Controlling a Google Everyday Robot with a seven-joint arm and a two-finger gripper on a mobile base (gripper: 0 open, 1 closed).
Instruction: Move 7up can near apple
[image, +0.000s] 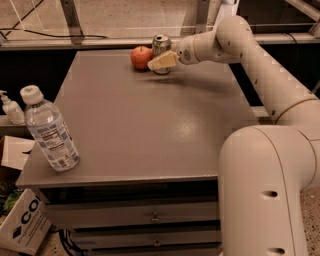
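The 7up can (160, 43) stands upright at the far edge of the grey table (150, 125), just right of the red-orange apple (141, 57) and almost touching it. My gripper (163, 61) reaches in from the right and is open around the can's lower part. One cream finger (161, 62) crosses the front of the can; the other is hidden behind it. The can's silver top and pull-tab show above the finger.
A clear plastic water bottle (50, 132) stands at the table's near left corner. A small pump bottle (11, 109) sits on a ledge left of the table. A cardboard box (22, 225) lies on the floor at lower left. My arm's base (270, 190) fills the right foreground.
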